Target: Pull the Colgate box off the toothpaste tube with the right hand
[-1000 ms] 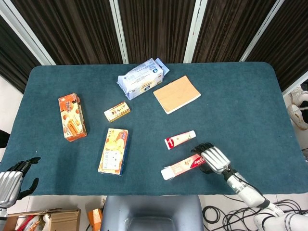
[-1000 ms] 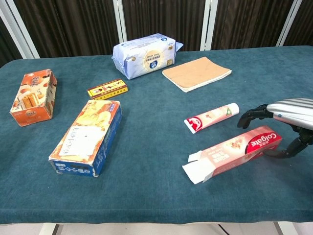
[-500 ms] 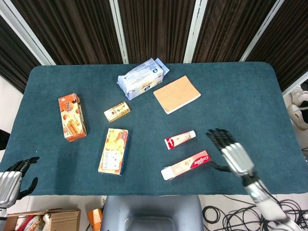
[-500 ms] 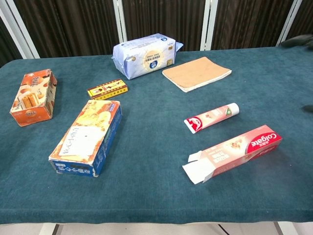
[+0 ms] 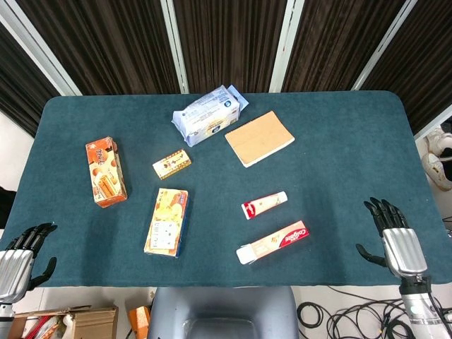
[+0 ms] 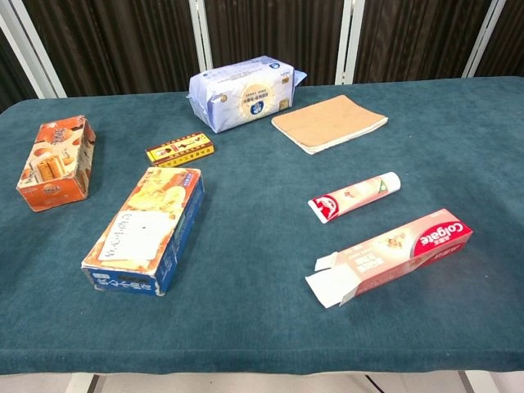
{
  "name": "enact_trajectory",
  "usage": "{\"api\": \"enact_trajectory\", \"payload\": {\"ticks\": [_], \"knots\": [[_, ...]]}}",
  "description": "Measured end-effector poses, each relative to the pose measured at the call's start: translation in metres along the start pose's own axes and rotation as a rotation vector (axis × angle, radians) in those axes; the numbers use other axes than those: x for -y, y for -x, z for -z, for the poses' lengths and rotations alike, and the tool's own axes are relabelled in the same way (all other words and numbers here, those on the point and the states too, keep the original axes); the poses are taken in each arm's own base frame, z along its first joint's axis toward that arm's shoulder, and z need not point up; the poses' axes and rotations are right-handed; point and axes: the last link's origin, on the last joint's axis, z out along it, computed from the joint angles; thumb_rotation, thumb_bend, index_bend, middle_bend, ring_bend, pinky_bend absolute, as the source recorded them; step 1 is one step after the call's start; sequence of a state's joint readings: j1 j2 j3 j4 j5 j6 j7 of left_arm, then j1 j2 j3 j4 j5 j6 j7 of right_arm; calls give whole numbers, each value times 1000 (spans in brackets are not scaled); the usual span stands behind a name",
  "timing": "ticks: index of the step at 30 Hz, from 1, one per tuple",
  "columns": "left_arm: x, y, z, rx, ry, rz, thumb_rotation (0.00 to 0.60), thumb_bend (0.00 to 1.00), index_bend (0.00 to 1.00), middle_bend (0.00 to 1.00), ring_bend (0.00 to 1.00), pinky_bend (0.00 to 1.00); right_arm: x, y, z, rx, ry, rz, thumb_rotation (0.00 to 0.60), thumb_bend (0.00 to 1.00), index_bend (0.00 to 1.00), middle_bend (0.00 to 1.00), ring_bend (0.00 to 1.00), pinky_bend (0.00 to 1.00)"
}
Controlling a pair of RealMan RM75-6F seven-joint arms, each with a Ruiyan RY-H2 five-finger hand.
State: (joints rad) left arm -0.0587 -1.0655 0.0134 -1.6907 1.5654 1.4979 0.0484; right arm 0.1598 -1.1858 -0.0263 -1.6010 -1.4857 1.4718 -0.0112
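With fingers spread, right hand (image 5: 398, 239) holds nothing.

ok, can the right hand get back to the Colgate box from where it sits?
Probably yes. The right hand is open at the table's near right edge, and only bare cloth shows between it and the Colgate box.
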Motion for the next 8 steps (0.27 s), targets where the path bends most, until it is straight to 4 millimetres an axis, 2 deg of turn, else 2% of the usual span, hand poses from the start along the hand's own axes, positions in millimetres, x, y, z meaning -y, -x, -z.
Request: {"api": "enact_trajectory", "payload": {"ticks": [8], "knots": [[1, 0, 1, 11, -3, -1, 600, 421, 189, 161, 135, 299, 3, 6, 0, 46, -19, 16, 600, 158, 113, 56, 21, 115]]}}
